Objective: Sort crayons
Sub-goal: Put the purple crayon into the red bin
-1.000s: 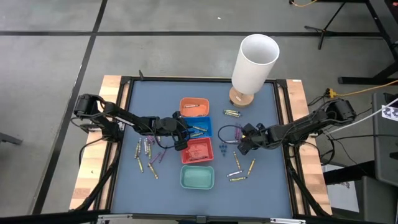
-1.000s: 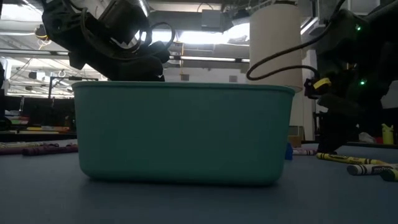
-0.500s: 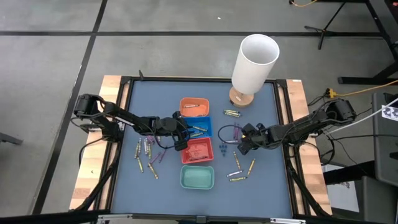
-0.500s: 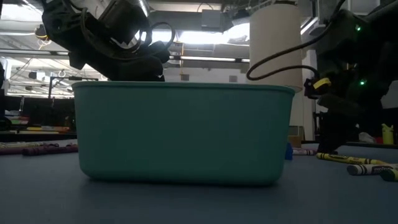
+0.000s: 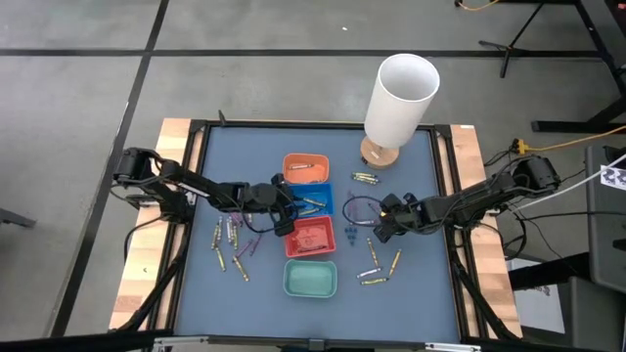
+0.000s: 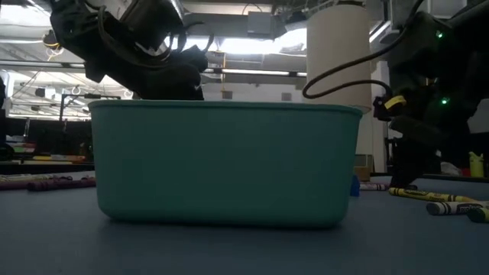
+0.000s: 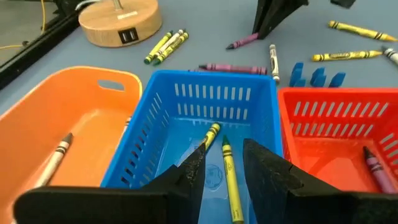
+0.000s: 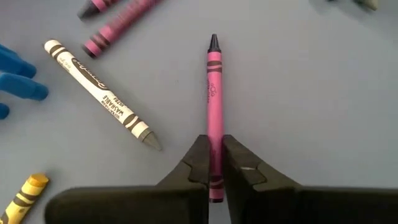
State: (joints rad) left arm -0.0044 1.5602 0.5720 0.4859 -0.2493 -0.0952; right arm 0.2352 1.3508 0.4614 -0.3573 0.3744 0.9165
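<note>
**Crayons spread around four trays, one magenta stick gripped**

Worktop [image 5: 411,284] of blue-grey sheet carries a tall white cylinder on a round wooden base [image 5: 396,98] at its far edge. Down the middle runs a column of four small square plastic trays: orange [image 5: 305,168], blue slatted [image 5: 315,199], red [image 5: 310,238] and teal [image 5: 310,280].

Left end effector [image 7: 221,171] hovers over the blue slatted tray with its fingers parted and nothing between them; two yellow paper-wrapped crayons [image 7: 225,171] lie inside that tray.

Right end effector [image 8: 214,168], right of the tray column, is clenched on a magenta crayon with a dark tip [image 8: 214,106], which lies flat on the sheet pointing away from the fingers. Just beside it lies a white crayon with black lettering [image 8: 99,93].

More thin yellow and purple sticks are scattered on both sides of the trays.
</note>
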